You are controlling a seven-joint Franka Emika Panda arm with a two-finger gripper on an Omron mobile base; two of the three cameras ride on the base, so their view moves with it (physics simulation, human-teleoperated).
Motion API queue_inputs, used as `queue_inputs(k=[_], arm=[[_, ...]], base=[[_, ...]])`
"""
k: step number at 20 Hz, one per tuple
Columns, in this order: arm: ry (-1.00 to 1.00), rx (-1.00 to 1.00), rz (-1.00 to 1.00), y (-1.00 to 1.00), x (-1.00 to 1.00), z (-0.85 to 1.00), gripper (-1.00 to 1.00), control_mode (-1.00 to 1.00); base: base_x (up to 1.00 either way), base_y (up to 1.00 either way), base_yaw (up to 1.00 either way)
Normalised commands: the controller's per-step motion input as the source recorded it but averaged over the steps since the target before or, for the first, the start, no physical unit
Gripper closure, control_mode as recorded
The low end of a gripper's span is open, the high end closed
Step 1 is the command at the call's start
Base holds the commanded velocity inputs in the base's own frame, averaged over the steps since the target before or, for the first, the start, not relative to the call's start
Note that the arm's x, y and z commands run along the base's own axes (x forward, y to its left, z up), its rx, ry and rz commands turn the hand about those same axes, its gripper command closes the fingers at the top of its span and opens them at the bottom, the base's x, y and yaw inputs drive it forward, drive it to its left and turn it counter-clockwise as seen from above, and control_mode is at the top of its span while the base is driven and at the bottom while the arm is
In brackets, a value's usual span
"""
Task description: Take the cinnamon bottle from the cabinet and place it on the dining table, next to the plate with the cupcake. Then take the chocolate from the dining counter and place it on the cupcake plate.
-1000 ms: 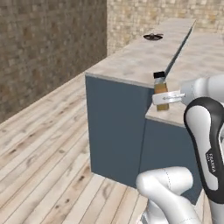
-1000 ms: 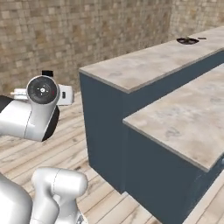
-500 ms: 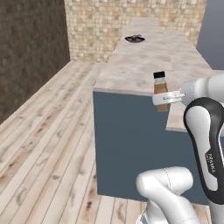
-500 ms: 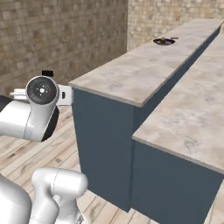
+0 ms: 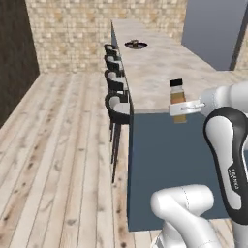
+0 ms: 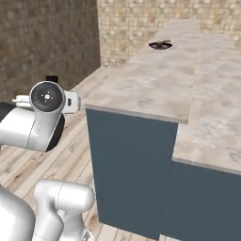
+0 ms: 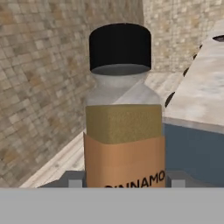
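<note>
The cinnamon bottle (image 7: 124, 122) has a black cap, a clear shoulder, brown powder and an orange label. It stands upright in my gripper (image 7: 124, 181), whose jaws are shut on its lower body. In the left base view the cinnamon bottle (image 5: 177, 99) hangs in the gripper (image 5: 181, 109) just over the near end of the long stone-topped counter (image 5: 150, 72). Its black cap (image 6: 52, 79) peeks above the arm in the right base view. Far down the counter lies a dark plate with the cupcake (image 5: 136, 44), also the plate (image 6: 160, 45) in the right base view.
A row of black bar stools (image 5: 115, 82) lines the counter's left side over a plank floor (image 5: 58, 145). The counter's blue end panel (image 6: 132, 169) faces the base. Brick walls (image 5: 68, 34) close the far end, and a lower counter section (image 6: 212, 136) runs to the right.
The whole picture has swung, so the base has moved: the counter is now seen lengthwise and the stools have come into sight. The bottle stays gripped the same way.
</note>
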Motion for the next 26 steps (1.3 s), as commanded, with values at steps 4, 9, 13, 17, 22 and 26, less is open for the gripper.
queue_inputs(k=[4, 9, 13, 17, 22, 26], arm=[[0.00, 0.00, 0.00, 0.00, 0.00, 0.00, 1.00, 1.00], [0.00, 0.00, 0.00, 0.00, 0.00, 0.00, 1.00, 1.00], [0.00, 0.00, 0.00, 0.00, 0.00, 0.00, 1.00, 1.00], [0.00, 0.00, 0.00, 0.00, 0.00, 0.00, 1.00, 1.00], [0.00, 0.00, 0.00, 0.00, 0.00, 0.00, 1.00, 1.00], [0.00, 0.00, 0.00, 0.00, 0.00, 0.00, 1.00, 1.00]], base=[[0.31, 1.00, -0.50], [0.45, 1.00, -0.56], [0.52, 1.00, -0.58], [0.54, 1.00, -0.57], [0.51, 1.00, -0.53], [0.48, 1.00, -0.50]])
